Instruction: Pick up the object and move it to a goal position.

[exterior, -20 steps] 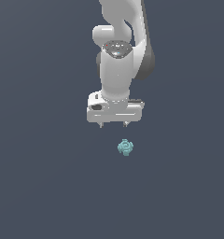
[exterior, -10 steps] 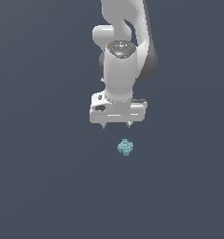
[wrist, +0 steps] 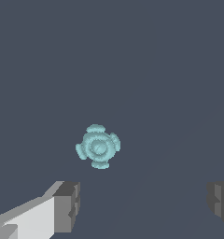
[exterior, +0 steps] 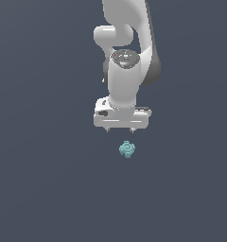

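Note:
The object (exterior: 127, 149) is a small teal-cyan knobbly lump, roughly cross-shaped, lying on the dark grey floor. My white gripper (exterior: 119, 130) hangs just behind it in the exterior view, slightly to that view's left, fingers pointing down. It is open and empty. In the wrist view the object (wrist: 98, 146) lies beyond the two spread fingertips (wrist: 67, 205), nearer to the left one, and in line with the gap. The gripper (wrist: 144, 201) does not touch it.
The plain dark grey floor (exterior: 49, 189) fills both views. The white arm (exterior: 127, 56) rises above the gripper in the exterior view. No other objects or goal mark show.
The gripper has moved a little to the exterior view's right and slightly nearer the object. The object has not moved.

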`<state>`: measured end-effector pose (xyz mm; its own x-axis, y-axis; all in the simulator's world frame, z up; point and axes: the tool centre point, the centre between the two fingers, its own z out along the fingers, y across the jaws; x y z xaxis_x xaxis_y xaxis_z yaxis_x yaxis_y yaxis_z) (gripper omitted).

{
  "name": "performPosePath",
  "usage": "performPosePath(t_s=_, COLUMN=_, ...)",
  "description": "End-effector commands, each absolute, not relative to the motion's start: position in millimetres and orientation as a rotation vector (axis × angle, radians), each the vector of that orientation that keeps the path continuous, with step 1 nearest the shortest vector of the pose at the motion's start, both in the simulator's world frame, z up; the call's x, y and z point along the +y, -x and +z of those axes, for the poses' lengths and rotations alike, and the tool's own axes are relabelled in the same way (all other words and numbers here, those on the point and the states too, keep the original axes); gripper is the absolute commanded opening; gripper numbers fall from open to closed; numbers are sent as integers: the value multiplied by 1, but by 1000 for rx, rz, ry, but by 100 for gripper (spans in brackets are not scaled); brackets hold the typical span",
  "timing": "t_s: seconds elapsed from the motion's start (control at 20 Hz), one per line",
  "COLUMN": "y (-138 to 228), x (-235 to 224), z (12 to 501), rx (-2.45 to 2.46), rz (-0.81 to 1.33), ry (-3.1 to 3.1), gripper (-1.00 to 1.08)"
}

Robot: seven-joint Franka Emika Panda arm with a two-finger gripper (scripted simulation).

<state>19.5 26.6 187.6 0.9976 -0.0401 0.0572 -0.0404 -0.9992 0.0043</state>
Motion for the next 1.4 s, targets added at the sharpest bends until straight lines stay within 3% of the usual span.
performPosePath(t_s=0.0, y=-21, x=30, z=180, rx=-133, rz=82, ry=-3135, gripper=100)
performPosePath(t_s=1.35, y=-29, x=68, z=92, rx=-944, rz=2, ry=-2997, gripper=100)
